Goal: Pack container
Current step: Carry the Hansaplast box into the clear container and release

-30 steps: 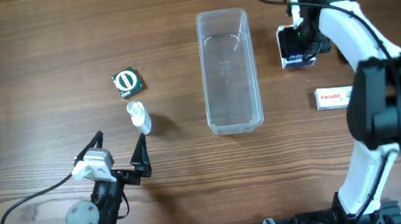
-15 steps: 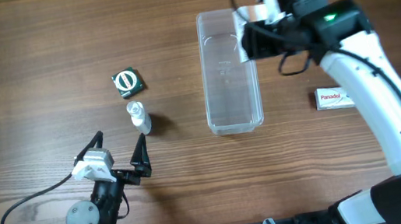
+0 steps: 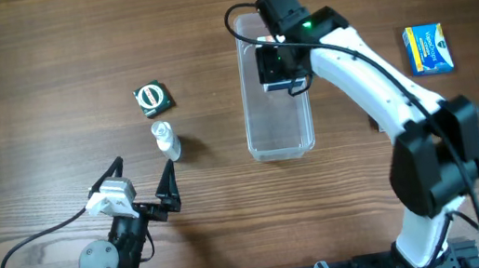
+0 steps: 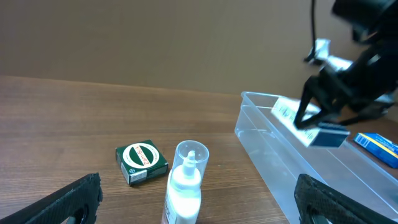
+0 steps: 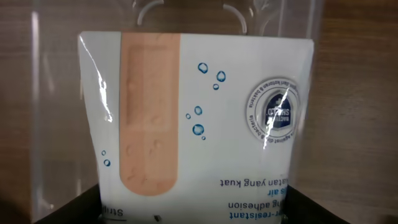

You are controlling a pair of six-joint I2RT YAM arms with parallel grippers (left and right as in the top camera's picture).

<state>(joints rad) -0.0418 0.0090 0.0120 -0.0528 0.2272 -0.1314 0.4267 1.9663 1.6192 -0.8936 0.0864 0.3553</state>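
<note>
The container [image 3: 278, 124] is a clear, long, narrow tub standing in the middle of the table. My right gripper [image 3: 276, 71] hangs over its far half, shut on a white plaster box [image 3: 268, 57]. In the right wrist view the plaster box [image 5: 199, 118] fills the frame, with the dark fingers at its lower corners and the container's wall [image 5: 50, 124] behind it. The left wrist view shows the same plaster box [image 4: 308, 127] tilted just above the container's rim [image 4: 261, 102]. My left gripper [image 3: 143, 180] rests open near the front left, holding nothing.
A green box [image 3: 153, 96] and a white bottle [image 3: 165, 141], standing upright, sit left of the container, just ahead of the left gripper. A blue and yellow box [image 3: 428, 49] lies at the far right. The right arm crosses the table's right half.
The right arm has swung left from the table's right side, carrying the plaster box to above the container. The blue and yellow box has come into view. The left arm has not moved.
</note>
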